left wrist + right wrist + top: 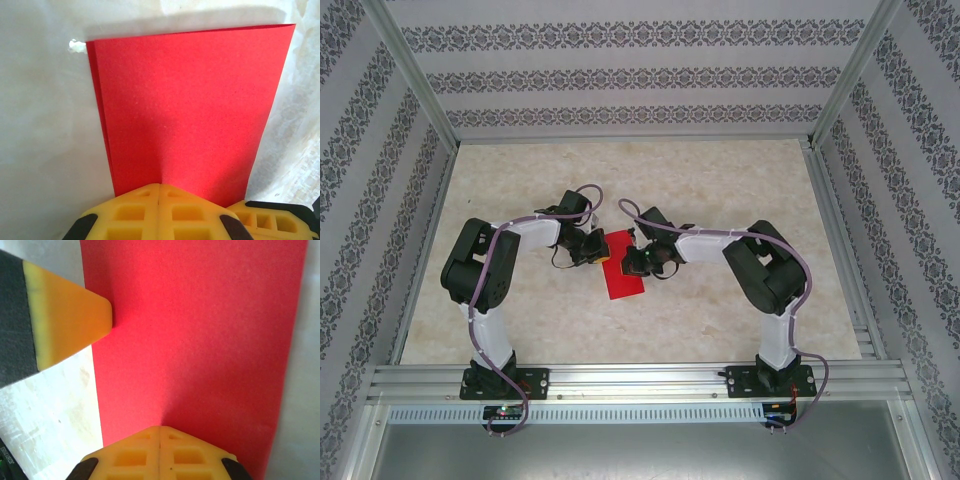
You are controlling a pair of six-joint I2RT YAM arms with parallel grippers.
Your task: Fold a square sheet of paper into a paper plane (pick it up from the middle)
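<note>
Red square sheet of paper (pixel 185 110) | between, touching left gripper (pixel 159 192), right gripper (pixel 159 434)

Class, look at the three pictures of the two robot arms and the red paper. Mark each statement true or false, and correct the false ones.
1. The red paper lies on the table between the two arms. True.
2. The left claw and the right claw stand wide open. False: both are shut, with their fingers pressed together.
3. The red paper is a single unfolded layer. False: the left wrist view shows a second layer's edge along one side, so it is folded.
4. The tips of both claws are at the red paper. True.
5. The red paper is already a pointed dart. False: it is a plain rectangle.
</note>
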